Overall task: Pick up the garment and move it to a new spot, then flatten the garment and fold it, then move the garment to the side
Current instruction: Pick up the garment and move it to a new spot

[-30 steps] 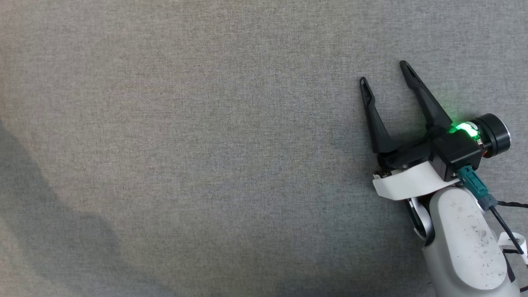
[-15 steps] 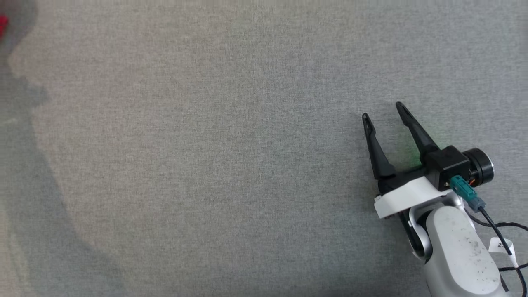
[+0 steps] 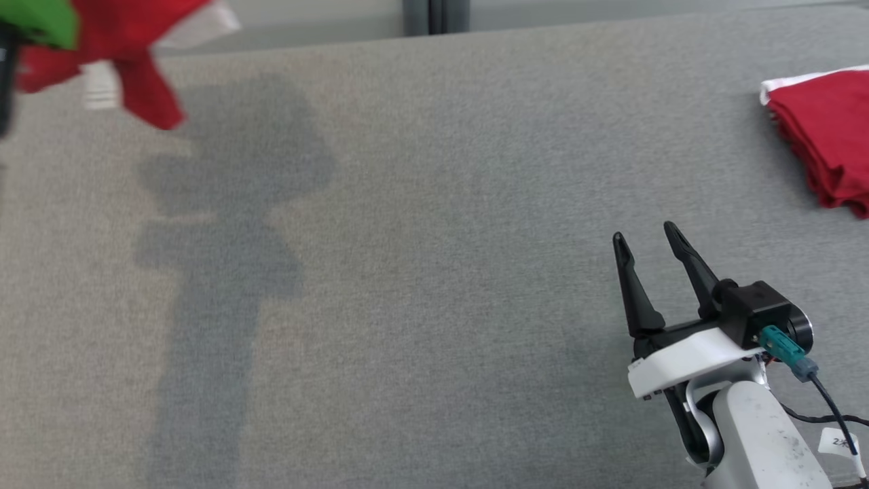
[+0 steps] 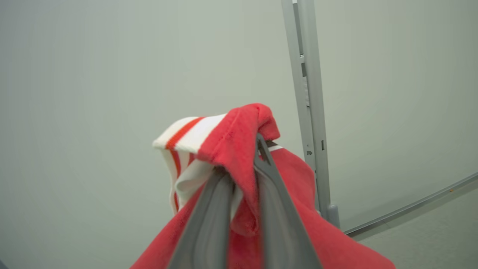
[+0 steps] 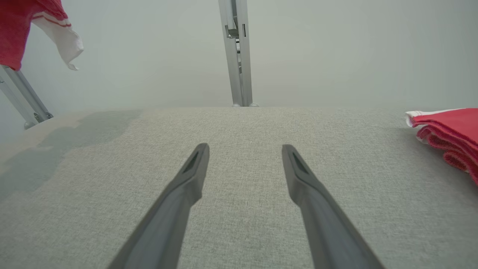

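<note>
Nearest, the right jaws stand wide and empty above the grey surface (image 3: 421, 285), fingers (image 3: 635, 292) pointing away, judged to be kept free for spreading cloth. Farther off, at the right edge, lies a folded red stack (image 3: 825, 142), well apart from both jaws. At the far left the garment (image 3: 136, 27), red with white striped trim, hangs clear of the surface. It is pinched between the narrow left jaws, with cloth draped over both fingers (image 4: 211, 216), and is presumably lifted for carrying to a new spot.

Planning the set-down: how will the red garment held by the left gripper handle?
Likely floppy: the garment droops over the left gripper in loose folds. Probably light: one pinched fold holds it. May land crumpled on the grey surface.
</note>
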Motion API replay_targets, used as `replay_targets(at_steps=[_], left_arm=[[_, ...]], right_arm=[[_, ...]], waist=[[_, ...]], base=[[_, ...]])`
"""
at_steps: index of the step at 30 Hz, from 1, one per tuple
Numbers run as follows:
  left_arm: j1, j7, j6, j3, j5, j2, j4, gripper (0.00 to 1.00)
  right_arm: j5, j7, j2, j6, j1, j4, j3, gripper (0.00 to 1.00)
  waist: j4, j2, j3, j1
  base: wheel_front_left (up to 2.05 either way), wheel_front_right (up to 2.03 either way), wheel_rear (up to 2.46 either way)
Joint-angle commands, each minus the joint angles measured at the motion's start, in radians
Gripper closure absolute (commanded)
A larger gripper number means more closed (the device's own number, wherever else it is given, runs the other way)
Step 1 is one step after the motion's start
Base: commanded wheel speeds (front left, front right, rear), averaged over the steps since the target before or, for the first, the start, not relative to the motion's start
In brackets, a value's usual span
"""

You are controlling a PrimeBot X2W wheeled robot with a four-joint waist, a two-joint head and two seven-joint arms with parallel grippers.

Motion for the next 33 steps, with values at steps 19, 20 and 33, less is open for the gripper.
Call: replay_targets(at_steps=[19, 20, 33], left_arm=[[0.535, -0.163, 0.083, -0.161, -0.055, -0.349, 0.034, 1.0], [0.549, -0.166, 0.081, -0.158, -0.058, -0.359, 0.051, 1.0], [0.651, -0.177, 0.057, -0.077, 0.014, -0.42, 0.132, 0.0]], right_arm=[[0.019, -0.004, -0.004, -0.002, 0.061, -0.012, -0.084, 0.0], [0.021, -0.004, -0.004, -0.002, 0.059, -0.011, -0.081, 0.0], [0.021, -0.004, -0.004, -0.002, 0.039, 0.016, -0.046, 0.0]], waist=[[-0.137, -0.0001, -0.066, 0.0001], [-0.139, -0.0001, -0.062, 0.0001], [-0.133, -0.0001, -0.062, 0.0001]], base=[[0.0, 0.0, 0.0], [0.0, 0.0, 0.0], [0.0, 0.0, 0.0]])
